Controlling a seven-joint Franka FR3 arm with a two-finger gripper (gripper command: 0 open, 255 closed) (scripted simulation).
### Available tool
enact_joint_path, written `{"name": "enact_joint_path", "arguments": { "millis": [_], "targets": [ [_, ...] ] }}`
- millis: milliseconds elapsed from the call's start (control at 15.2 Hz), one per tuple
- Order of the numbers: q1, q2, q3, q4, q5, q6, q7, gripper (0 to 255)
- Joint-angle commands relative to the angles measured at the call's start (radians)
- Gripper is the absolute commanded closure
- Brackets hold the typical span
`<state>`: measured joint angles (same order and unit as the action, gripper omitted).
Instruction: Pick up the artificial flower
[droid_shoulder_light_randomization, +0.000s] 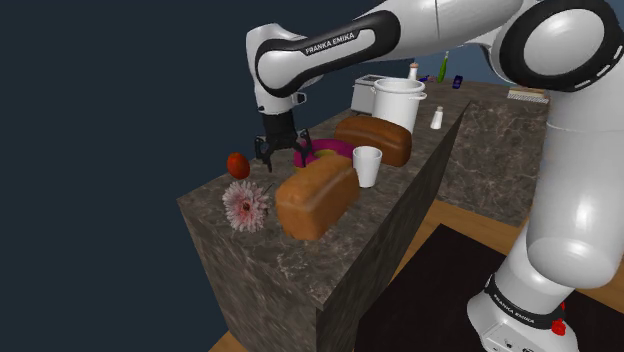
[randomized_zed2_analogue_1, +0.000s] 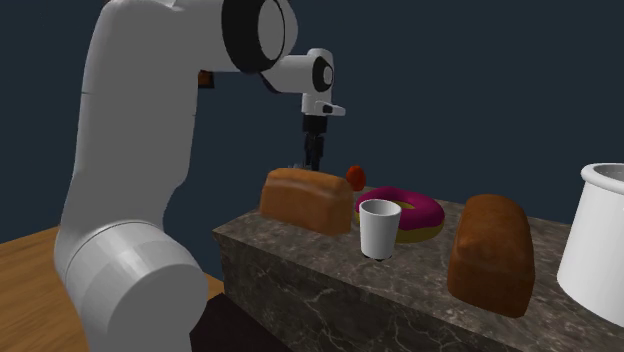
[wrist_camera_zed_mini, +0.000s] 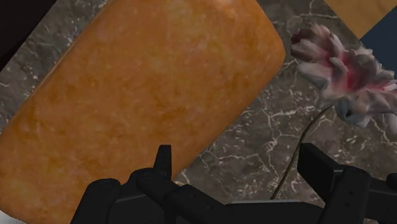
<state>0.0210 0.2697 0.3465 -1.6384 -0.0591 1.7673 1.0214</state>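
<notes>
Gripper open above counter, flower unheld; nr bread loaf

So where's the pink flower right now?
In the shoulder view, the flower lies at the left end of the counter, just left of the closest bread loaf.

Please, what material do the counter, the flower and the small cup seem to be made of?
Counter: dark polished stone, probably marble, judging by its pale veins. Flower: pale pink petals, matte and soft-looking, perhaps fabric, on a thin brown stem. Cup: plain white and smooth with no texture, so its material stays open.
</notes>
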Motion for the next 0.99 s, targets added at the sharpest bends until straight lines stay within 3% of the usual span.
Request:
{"name": "enact_joint_path", "arguments": {
  "millis": [0,462,924],
  "targets": [
    [0.027,0.14,0.001,0.097,0.009,-0.017,0.069,0],
    [0.082,0.475,-0.007,0.528,-0.047,-0.135,0.224,0],
    [0.077,0.495,-0.011,0.457,-0.052,-0.046,0.222,0]
  ]
}}
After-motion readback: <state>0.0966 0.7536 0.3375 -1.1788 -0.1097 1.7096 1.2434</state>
